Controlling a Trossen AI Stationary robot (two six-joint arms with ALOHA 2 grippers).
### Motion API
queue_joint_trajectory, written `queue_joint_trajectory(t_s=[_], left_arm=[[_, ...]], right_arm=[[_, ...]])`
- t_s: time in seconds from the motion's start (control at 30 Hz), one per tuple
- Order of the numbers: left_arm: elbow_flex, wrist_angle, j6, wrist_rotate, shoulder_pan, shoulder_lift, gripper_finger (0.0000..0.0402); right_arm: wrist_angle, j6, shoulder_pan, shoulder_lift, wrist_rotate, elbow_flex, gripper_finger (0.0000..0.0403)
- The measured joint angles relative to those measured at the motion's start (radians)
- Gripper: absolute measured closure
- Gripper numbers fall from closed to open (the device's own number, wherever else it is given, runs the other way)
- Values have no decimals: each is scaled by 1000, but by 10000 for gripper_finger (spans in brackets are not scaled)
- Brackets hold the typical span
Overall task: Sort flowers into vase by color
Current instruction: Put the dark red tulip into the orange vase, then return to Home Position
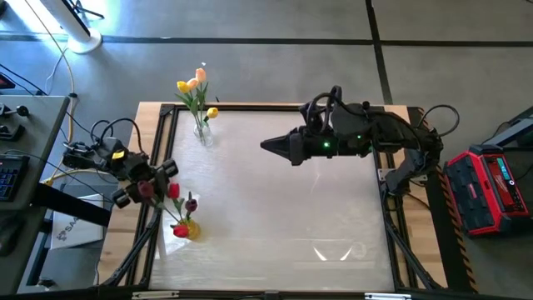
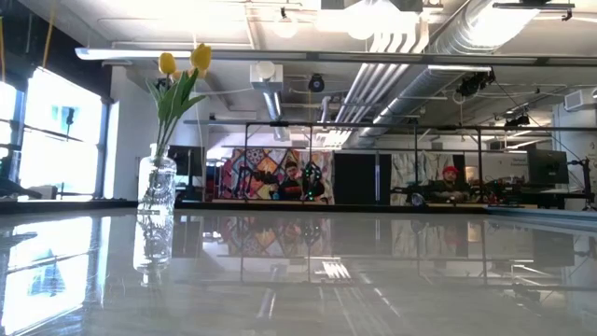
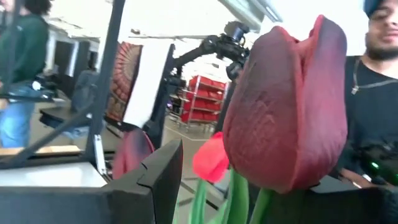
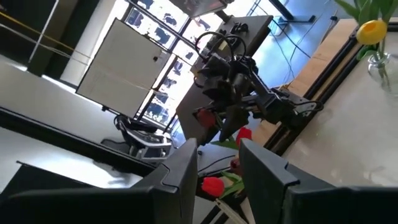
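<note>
A glass vase (image 1: 202, 133) at the table's far left holds yellow and peach tulips (image 1: 191, 83); it shows in the low view too, vase (image 2: 157, 201). A second vase (image 1: 187, 229) at the near left holds red and maroon tulips (image 1: 175, 192). My left gripper (image 1: 148, 185) is at the table's left edge, just beyond this bunch, fingers open. A dark maroon tulip head (image 3: 286, 106) stands between them on its green stem (image 3: 261, 208). My right gripper (image 1: 271, 146) hovers open high over the table's middle, pointing left, with nothing in it (image 4: 217, 174). My left gripper has the maroon tulip head (image 3: 292, 155) between its open fingers. A gap shows between the head and one finger (image 3: 155, 180). Whether the other finger (image 3: 354, 199) touches the head I cannot tell. The tulip stands upright on its own stem.
The glossy tabletop (image 1: 283, 217) lies inside a dark frame (image 1: 158, 150) on a wooden bench. Cables and a keyboard lie off the left edge, and a red case (image 1: 491, 187) stands off the right. A person (image 3: 373, 93) stands beyond the table.
</note>
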Motion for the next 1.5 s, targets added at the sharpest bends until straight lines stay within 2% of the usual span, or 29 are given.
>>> queue_joint_trajectory(t_s=[0.23, 0.43, 0.57, 0.73, 1.0, 1.07, 1.13, 1.2, 1.3, 1.4, 1.5], left_arm=[[1, -16, -57, -50, 0, 11, 221], [1, -122, -100, -162, 2, 66, 180], [0, -91, -112, -150, 0, 94, 148], [0, -81, -114, -132, 0, 91, 140], [77, -71, -75, -151, 0, 86, 140], [111, -71, -50, -162, 0, 86, 140], [140, -73, -15, -199, 0, 86, 140], [169, -107, 0, -308, 0, 86, 140], [217, -181, 5, -455, 1, 105, 144], [267, -239, 3, -470, 1, 158, 156], [323, -285, 26, -470, 2, 244, 169]], right_arm=[[-26, 0, -23, 1, 19, 0, 295], [-104, 18, -43, 29, 3, 0, 295], [-101, 0, -63, 47, -71, 0, 295], [-97, -8, -82, 85, -187, 0, 295], [-80, -65, -102, 104, -208, 0, 295], [-55, -135, -103, 103, -166, 0, 295], [-43, -256, -90, 96, -59, 0, 295], [-56, -389, -60, 87, 75, 0, 295], [-107, -497, -9, 84, 270, 0, 295], [-214, -590, 10, 84, 430, 0, 295], [-353, -541, 5, 89, 464, 0, 295]])
